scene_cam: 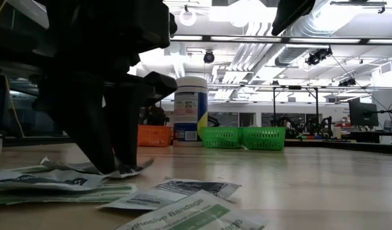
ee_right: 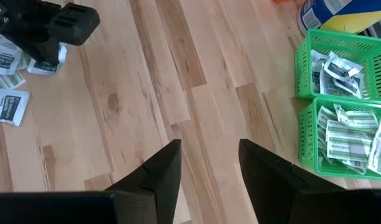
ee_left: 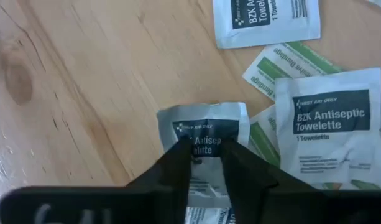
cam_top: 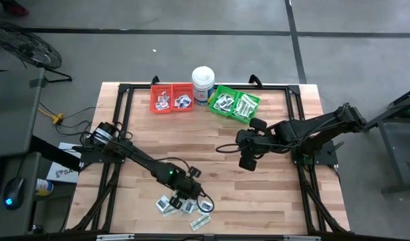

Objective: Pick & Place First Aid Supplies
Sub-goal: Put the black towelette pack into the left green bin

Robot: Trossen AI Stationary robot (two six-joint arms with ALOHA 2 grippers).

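Here we see the left gripper (ee_left: 206,152) pinching a towelette packet (ee_left: 206,127) near the worktop's (cam_top: 258,194) front edge; the right gripper (ee_right: 209,165) hangs released, mid-table.

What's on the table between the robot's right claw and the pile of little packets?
Only bare wooden table lies between the right gripper and the white paper packets, seen in the right wrist view.

We see white towelette packets (ee_left: 330,127) with dark navy label blocks and white lettering, and pale bandage strips (ee_left: 283,65) striped green and white. The table (cam_top: 211,167) is light wood in plank bands. The bins are red-orange (cam_top: 172,98) and bright green (cam_top: 235,104), the tub (cam_top: 203,84) white with a blue label.
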